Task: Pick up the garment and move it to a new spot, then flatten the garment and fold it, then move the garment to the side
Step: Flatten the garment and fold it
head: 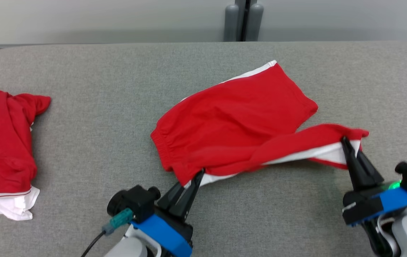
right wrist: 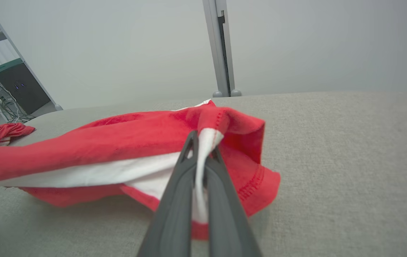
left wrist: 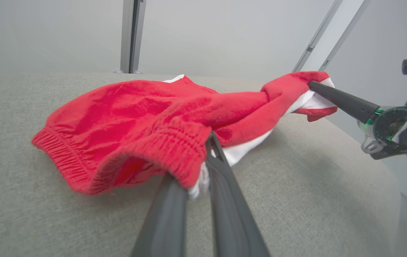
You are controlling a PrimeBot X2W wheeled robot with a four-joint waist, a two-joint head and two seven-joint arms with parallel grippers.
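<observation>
**Two grippers hold red shorts by their near edge**

The red shorts [head: 239,114], white-striped at the side, lie right of centre on a grey cloth table [head: 117,89]. The left gripper [head: 199,175] is clenched on the elastic waistband corner at the near side. The right gripper [head: 344,140] is clamped on a leg hem further right. The near edge is strung between them, lifted off the surface, while the far leg rests flat. A red and white garment [head: 3,150] is heaped at the left edge, well apart. Open grey surface lies between the two, and beyond the shorts to the table's far edge.
</observation>
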